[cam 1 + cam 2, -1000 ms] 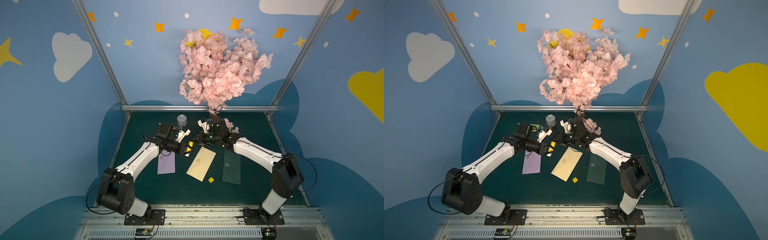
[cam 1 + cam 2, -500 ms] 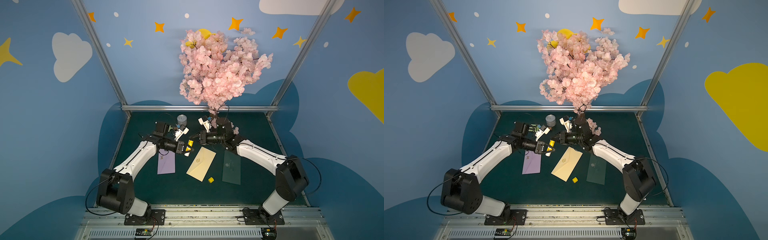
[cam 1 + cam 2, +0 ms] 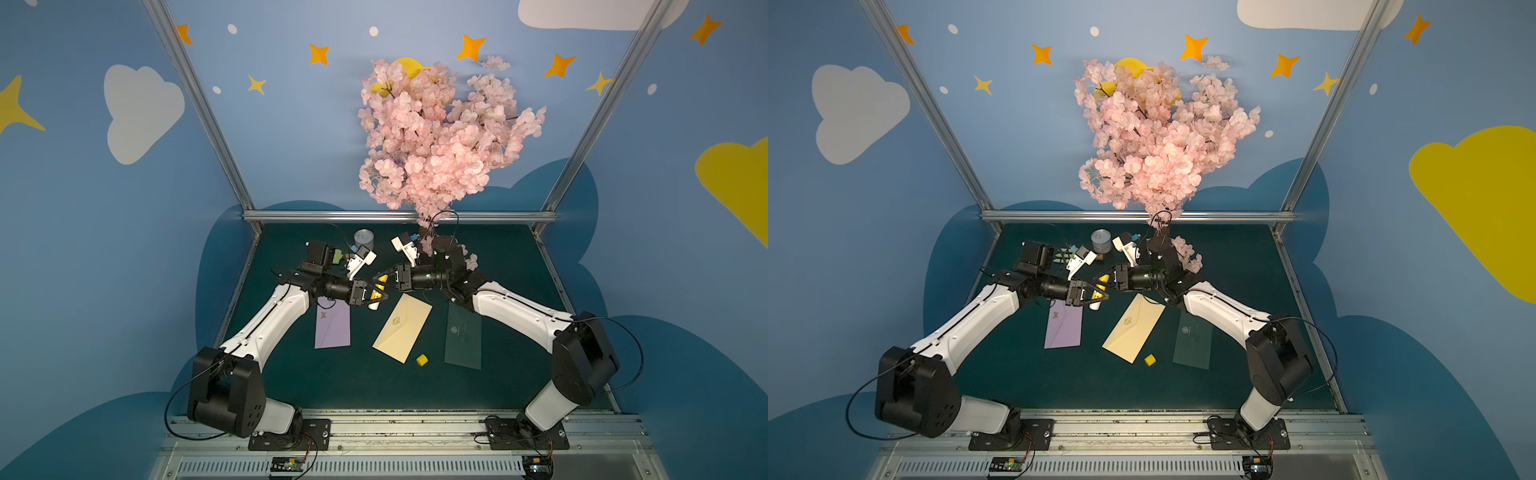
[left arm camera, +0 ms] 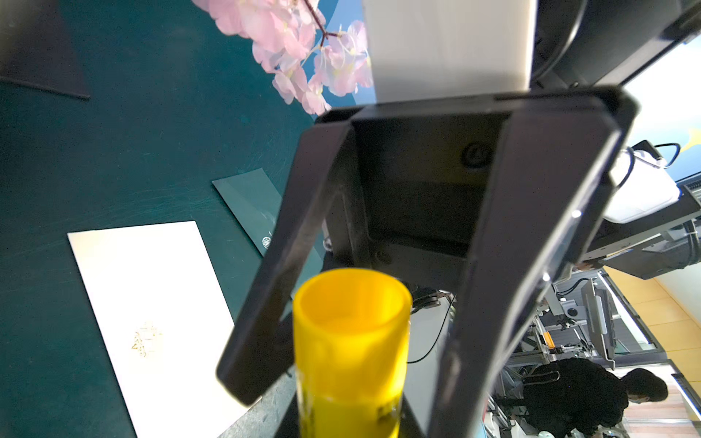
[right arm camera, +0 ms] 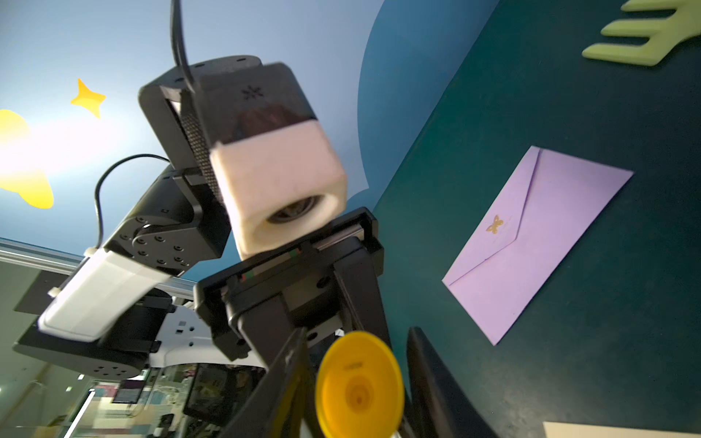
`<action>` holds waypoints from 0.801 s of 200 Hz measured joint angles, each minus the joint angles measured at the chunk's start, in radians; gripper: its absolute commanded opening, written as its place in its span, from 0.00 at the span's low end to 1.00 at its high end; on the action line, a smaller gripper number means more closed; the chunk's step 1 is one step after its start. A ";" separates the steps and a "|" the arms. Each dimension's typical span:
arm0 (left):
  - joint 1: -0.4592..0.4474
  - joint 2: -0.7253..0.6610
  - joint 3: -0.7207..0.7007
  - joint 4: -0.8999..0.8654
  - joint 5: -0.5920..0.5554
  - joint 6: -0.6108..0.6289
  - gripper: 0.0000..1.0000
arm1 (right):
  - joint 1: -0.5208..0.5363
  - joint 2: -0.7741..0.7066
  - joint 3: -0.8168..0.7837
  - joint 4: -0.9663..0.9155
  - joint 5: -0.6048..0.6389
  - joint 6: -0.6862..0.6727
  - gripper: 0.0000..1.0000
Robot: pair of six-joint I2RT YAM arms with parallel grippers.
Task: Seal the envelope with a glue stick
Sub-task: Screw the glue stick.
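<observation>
— How far along is the sealing?
— Early, it seems. The left end effector (image 3: pixel 376 296) pinches the glue stick (image 4: pixel 351 341) in the air above the worktop (image 3: pixel 498 270). The right end effector (image 3: pixel 379 279) stands spread around the stick's far end, gripping nothing. What looks like its yellow cap (image 3: pixel 422 360) lies loose just beside the envelope (image 3: pixel 402 328), which lies flat with no glue showing. Gluing and pressing the flap remain.
— Anything readable?
— Only a gold emblem on the envelope. The stick's print is too blurred to read
</observation>
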 measured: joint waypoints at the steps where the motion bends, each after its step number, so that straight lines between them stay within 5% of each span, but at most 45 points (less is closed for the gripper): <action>1: 0.000 0.000 0.000 0.000 0.000 0.000 0.03 | 0.000 0.000 0.000 0.001 0.000 -0.002 0.32; 40: -0.002 -0.001 -0.005 0.005 -0.002 -0.004 0.04 | 0.006 0.014 0.000 0.023 -0.013 0.004 0.00; 57: -0.002 -0.001 -0.006 0.004 -0.005 -0.004 0.28 | 0.005 0.015 -0.002 0.024 -0.013 0.009 0.00; 107: 0.002 0.000 -0.008 -0.005 -0.061 -0.018 0.71 | -0.054 -0.012 -0.052 0.000 0.047 0.021 0.00; 160: -0.010 -0.077 -0.056 0.010 -0.209 -0.046 0.80 | -0.122 -0.163 -0.076 -0.253 0.280 -0.077 0.00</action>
